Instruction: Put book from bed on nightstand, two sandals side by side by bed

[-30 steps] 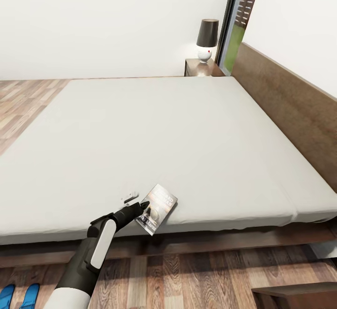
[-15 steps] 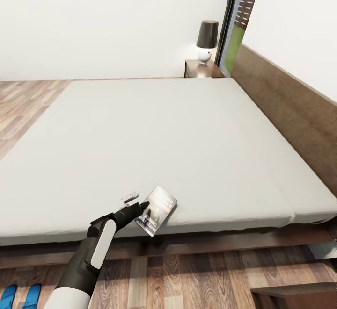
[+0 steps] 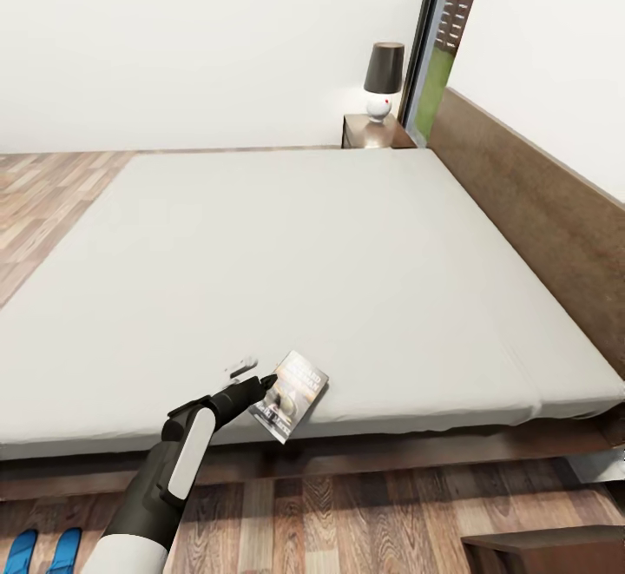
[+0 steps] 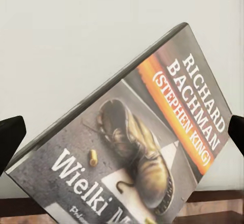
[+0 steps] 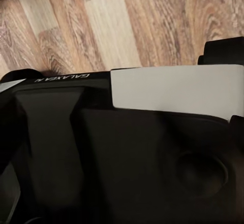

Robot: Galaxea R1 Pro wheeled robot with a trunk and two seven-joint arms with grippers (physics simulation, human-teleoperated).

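The book (image 3: pixel 292 392), black with an orange band and a shoe picture, lies tilted over the near edge of the bed (image 3: pixel 286 261). My left gripper (image 3: pixel 260 383) is open over it. In the left wrist view the book (image 4: pixel 147 148) spans the frame between my two dark fingertips (image 4: pixel 10 137). Two blue sandals (image 3: pixel 42 550) lie side by side on the floor near the bed's near edge, left of my arm. A nightstand (image 3: pixel 375 131) stands at the bed's far corner by the headboard. The right wrist view looks at my own dark body and the wood floor.
A black-shaded lamp (image 3: pixel 383 79) sits on the far nightstand, beside a tall window (image 3: pixel 438 53). The brown headboard (image 3: pixel 538 209) runs along the right. A dark wooden piece of furniture (image 3: pixel 542 552) juts in at the lower right. Wood floor lies left of the bed.
The whole picture has shifted a little, so the camera moved. The book stays at the same spot on the bed.
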